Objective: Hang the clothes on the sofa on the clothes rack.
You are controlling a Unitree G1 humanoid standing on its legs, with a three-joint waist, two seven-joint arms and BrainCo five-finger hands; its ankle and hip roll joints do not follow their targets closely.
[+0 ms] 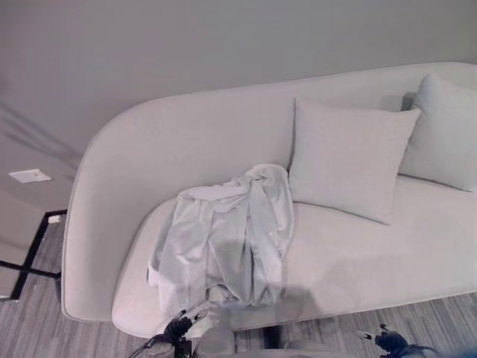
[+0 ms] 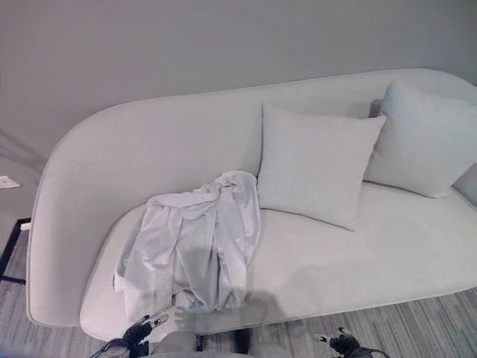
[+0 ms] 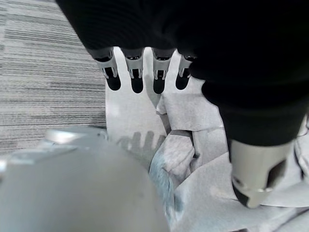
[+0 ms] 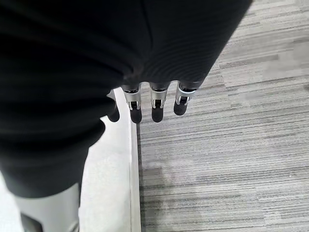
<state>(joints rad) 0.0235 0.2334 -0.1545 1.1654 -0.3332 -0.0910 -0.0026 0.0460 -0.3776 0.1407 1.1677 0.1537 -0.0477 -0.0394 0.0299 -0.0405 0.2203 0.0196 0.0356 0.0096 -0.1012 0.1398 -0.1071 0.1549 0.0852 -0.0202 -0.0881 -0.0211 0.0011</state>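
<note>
The pale garment (image 1: 227, 239) lies crumpled lower-centre on the sofa (image 1: 373, 253), its length running toward the front edge, directly above the left hand (image 1: 188, 322), whose straight fingers hold nothing; the right hand (image 1: 387, 341), equally empty and straight-fingered, sits farther off at lower right.

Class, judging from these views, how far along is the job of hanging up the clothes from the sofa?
Nothing looks done: the pale garment lies crumpled on the sofa seat, beside a cushion. In hand: the left hand hangs open just above the garment near the seat's front edge, gripping nothing; the right hand is open over the carpet. Left: grasping, lifting and hanging it.
</note>
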